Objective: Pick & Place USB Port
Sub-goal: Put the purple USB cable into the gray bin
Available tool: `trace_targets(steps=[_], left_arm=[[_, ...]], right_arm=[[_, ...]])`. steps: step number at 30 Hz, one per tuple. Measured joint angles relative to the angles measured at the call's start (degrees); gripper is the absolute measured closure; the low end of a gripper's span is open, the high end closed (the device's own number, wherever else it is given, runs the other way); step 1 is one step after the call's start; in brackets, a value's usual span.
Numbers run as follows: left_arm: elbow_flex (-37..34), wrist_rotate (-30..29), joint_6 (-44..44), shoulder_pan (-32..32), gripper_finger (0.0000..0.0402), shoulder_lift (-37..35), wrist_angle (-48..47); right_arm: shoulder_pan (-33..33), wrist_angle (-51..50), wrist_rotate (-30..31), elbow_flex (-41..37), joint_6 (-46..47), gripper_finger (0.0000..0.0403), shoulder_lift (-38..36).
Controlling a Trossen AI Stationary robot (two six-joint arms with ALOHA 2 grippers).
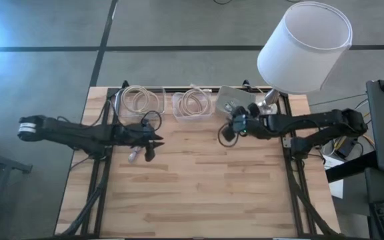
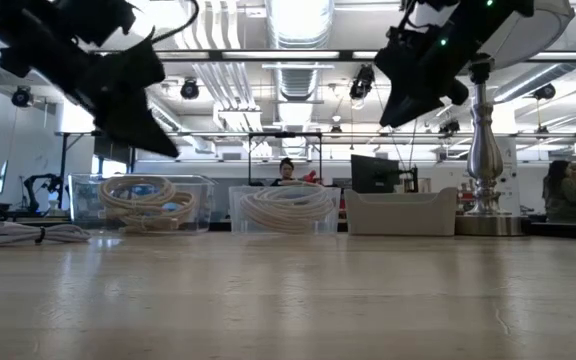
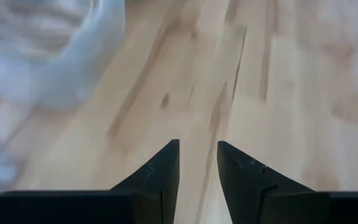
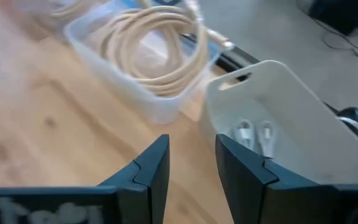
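My left gripper (image 1: 153, 141) hangs above the table's left half, narrowly open and empty; the left wrist view shows bare wood between its fingers (image 3: 197, 155). A small white cable bundle (image 1: 134, 155) lies on the table just beside it and also shows in the low view (image 2: 28, 233). My right gripper (image 1: 231, 128) is raised near a white bin (image 1: 232, 100) at the far edge, narrowly open and empty (image 4: 191, 155). The bin (image 4: 272, 93) holds small white USB pieces (image 4: 253, 134).
Two clear tubs with coiled cream cables (image 1: 139, 103) (image 1: 193, 103) stand along the far edge, left of the white bin. A lamp with a white shade (image 1: 305, 47) and metal base (image 2: 483, 150) stands at the far right. Bare wood lies toward the near edge.
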Motion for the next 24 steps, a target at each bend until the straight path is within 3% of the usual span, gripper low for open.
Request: trace_targets(steps=[8,14,24], left_arm=[[-0.24,2.01,-8.22,-0.11,0.0291,-2.22,-20.24],[-0.28,3.6,-18.3,-0.19,0.0291,-2.1,-32.76],[-0.52,5.09,-26.83,-0.24,0.0291,-1.55,-41.03]], right_arm=[[5.48,0.76,-0.65,0.0,0.05,0.0269,3.05],[5.73,2.26,-10.02,0.0,0.05,0.0267,5.87],[5.75,2.97,-10.82,0.0,0.03,0.0281,7.74]])
